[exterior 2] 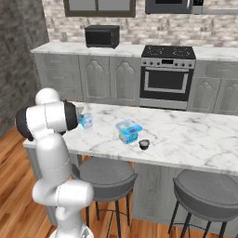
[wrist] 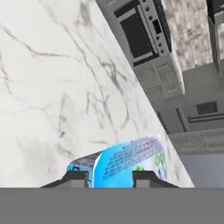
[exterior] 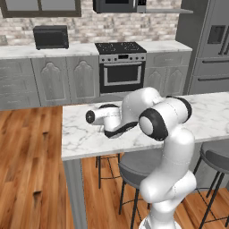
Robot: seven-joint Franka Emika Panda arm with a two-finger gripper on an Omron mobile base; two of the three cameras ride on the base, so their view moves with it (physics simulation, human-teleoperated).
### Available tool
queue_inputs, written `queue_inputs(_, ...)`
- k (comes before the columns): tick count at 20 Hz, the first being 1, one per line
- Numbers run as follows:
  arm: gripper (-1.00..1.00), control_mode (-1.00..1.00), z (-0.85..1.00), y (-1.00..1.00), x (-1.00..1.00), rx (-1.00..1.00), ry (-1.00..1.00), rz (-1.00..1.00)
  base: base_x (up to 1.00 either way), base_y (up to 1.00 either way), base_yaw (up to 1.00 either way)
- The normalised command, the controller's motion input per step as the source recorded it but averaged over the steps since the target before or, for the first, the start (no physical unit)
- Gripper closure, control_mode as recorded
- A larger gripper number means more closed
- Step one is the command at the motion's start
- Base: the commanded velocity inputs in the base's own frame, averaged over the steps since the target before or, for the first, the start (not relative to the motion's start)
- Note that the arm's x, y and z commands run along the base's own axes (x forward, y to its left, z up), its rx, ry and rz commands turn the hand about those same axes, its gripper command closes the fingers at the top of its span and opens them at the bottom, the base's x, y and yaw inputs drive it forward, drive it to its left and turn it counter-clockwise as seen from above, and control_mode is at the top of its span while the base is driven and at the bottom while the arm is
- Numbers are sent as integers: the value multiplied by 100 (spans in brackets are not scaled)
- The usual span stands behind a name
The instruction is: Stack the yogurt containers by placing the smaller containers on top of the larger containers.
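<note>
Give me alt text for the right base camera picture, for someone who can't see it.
A white robot arm stands at the left end of a marble counter, with a small blue tub in its gripper. Further right on the counter sit a larger green-labelled tub and a small dark cup; two stools stand below, an oven behind.

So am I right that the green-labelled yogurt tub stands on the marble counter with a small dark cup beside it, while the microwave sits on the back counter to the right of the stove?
Not quite: the microwave sits to the left of the stove, as the right base view shows. The green-labelled tub does stand on the marble counter with the small dark cup beside it.
</note>
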Motion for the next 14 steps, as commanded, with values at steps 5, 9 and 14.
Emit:
queue_inputs(5, 100, -100, 71, -29, -10, 0, -7, 0, 0, 0, 0)
queue_inputs(9, 100, -100, 76, -34, -15, 0, -2, 0, 0, 0, 0)
queue_inputs(14, 100, -100, 69, -33, -20, 0, 0, 0, 0, 0, 0)
